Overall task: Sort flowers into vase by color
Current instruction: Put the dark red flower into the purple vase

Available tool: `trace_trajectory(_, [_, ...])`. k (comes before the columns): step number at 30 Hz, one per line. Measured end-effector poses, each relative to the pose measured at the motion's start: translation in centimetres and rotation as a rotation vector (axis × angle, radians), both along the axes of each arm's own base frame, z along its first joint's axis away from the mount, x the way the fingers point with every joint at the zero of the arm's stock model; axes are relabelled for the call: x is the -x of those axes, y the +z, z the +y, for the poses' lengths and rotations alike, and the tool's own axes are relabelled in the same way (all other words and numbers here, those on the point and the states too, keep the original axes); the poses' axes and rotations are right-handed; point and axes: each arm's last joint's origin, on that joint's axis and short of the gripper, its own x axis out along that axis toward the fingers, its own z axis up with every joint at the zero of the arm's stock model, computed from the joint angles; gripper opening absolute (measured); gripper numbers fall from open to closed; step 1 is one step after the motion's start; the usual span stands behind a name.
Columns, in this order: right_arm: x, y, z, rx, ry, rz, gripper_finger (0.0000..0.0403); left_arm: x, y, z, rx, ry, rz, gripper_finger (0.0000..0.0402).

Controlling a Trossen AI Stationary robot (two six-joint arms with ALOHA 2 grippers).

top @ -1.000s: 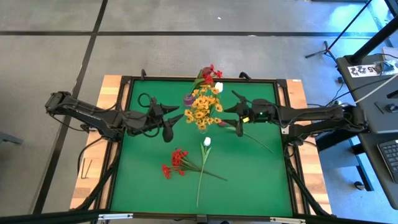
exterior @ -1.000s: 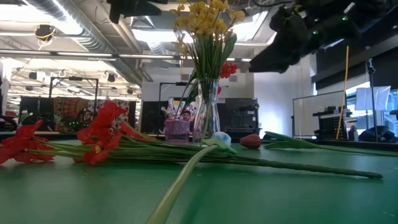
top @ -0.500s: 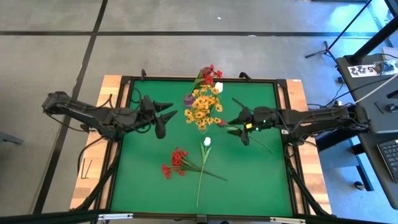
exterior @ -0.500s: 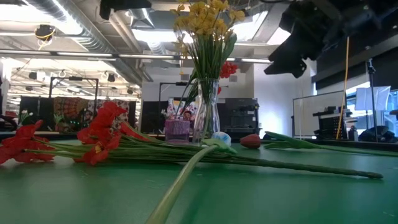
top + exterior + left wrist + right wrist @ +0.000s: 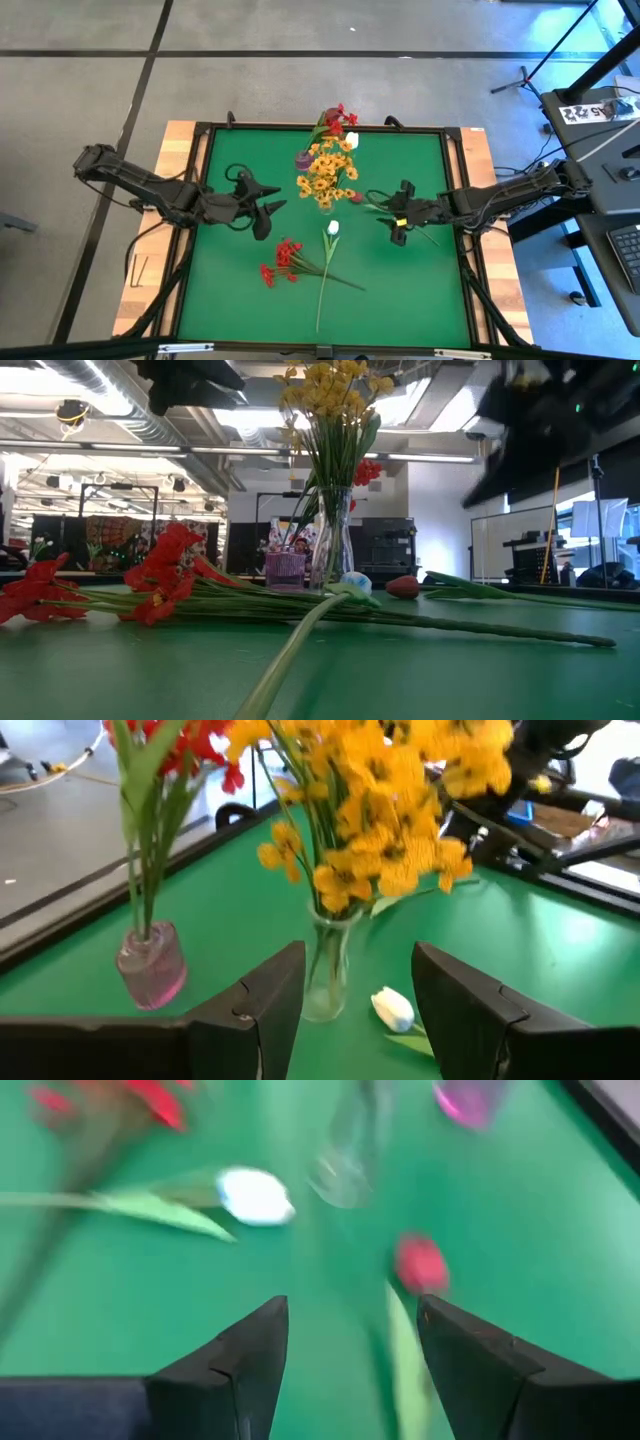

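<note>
Two arms hovered over the green counter (image 5: 420,290), where red sprays (image 5: 280,262), a white tulip (image 5: 333,228) and a pink bud (image 5: 356,197) lay. The right end effector (image 5: 396,227), fingers spread and empty, hung over the bud's stem; the left end effector (image 5: 262,215) waited, released. A hurried descent risked nudging the nearby yellow-filled vase (image 5: 325,200).

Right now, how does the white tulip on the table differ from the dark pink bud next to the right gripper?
The white tulip has a pale bloom; the dark pink bud is deep pink. The tulip lies in mid-table, clear of both grippers, while the bud's stem runs under the right gripper, which hovers open above it. The tulip's stem points toward the near edge; the bud's slants toward the right side. Both lie flat on the green table, outside any vase.
</note>
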Motion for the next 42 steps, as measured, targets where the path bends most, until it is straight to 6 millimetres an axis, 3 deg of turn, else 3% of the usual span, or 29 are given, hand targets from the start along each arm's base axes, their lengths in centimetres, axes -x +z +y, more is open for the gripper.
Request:
trace_trajectory(9, [0.7, -4.1, -2.2, -0.145, -0.269, 0.366, 0.0222, -0.8, -1.1, -0.8, -0.002, -0.017, 0.044, 0.0180])
trace_trajectory(21, [-0.3, -7.5, -3.9, -0.180, -0.358, 0.566, 0.0216, -0.8, -1.4, -0.8, 0.001, -0.009, 0.063, 0.0180])
trace_trajectory(25, [-0.4, -7.6, -3.8, -0.206, -0.336, 0.573, 0.0170, -0.8, -1.4, -0.8, 0.001, -0.008, 0.062, 0.0180])
trace_trajectory(34, [-0.5, -7.4, -3.7, -0.207, -0.299, 0.551, 0.0016, -0.8, -1.4, -0.7, 0.001, -0.008, 0.061, 0.0180])
trace_trajectory(38, [-0.3, -6.6, -3.8, -0.185, -0.321, 0.527, 0.0016, -0.8, -1.4, -0.7, 0.001, -0.007, 0.061, 0.0180])
trace_trajectory(42, [-0.6, -4.3, -4.0, -0.166, -0.357, 0.418, 0.0009, -0.8, -1.3, -0.7, 0.002, -0.007, 0.057, 0.0180])
